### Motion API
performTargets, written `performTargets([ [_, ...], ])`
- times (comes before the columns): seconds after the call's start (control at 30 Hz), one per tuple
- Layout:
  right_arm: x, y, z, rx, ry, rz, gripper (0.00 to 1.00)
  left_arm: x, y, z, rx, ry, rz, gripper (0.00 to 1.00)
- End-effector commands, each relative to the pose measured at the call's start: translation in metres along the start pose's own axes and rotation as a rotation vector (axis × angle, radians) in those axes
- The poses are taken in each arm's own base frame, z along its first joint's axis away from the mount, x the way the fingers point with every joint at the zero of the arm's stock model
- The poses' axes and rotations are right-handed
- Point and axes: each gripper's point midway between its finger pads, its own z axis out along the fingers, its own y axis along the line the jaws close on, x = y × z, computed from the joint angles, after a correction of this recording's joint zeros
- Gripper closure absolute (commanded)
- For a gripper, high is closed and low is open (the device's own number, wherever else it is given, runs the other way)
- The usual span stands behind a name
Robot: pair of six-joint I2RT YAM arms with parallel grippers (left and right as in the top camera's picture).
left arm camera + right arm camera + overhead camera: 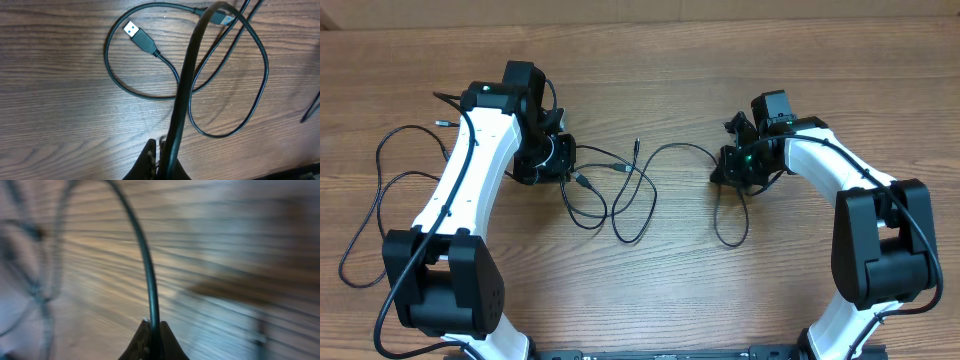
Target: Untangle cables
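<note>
Several thin black cables [620,190] sprawl in overlapping loops across the middle of the wooden worktop [650,60] in the overhead view, strung between the two arms. The left fingers [563,160] and right fingers [725,168] sit at either end of the tangle. From the left wrist, the left fingers are pressed together on one strand, which rises over a loop ending in a USB plug [137,34] lying flat on the wood. The right wrist view is blurred, but the right fingers are likewise clamped on a single strand arching upward.
</note>
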Motion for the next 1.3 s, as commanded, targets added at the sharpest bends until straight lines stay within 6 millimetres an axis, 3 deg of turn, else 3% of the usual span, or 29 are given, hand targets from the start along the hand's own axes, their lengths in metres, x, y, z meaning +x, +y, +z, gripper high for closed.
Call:
performTargets([
  [0.0, -0.011, -0.03, -0.014, 0.197, -0.06, -0.009, 0.96, -0.001, 0.001, 0.003, -0.001, 0.001, -0.011, 0.96],
  [0.33, -0.01, -0.031, -0.013, 0.198, -0.059, -0.005, 0.96, -0.001, -0.01, 0.006, 0.007, -0.002, 0.005, 0.96],
  [0.87, -0.01, -0.031, -0.013, 0.198, -0.059, -0.005, 0.96, -0.001, -0.076, 0.021, 0.038, -0.055, 0.16, 0.96],
  [1.03, -0.01, -0.031, -0.013, 0.197, -0.059, -0.005, 0.96, 0.006, -0.107, 0.022, 0.142, -0.048, 0.287, 0.96],
  [1.27, -0.006, -0.032, -0.01, 0.198, -0.051, -0.003, 0.96, 0.009, -0.114, 0.024, 0.133, -0.054, 0.377, 0.96],
])
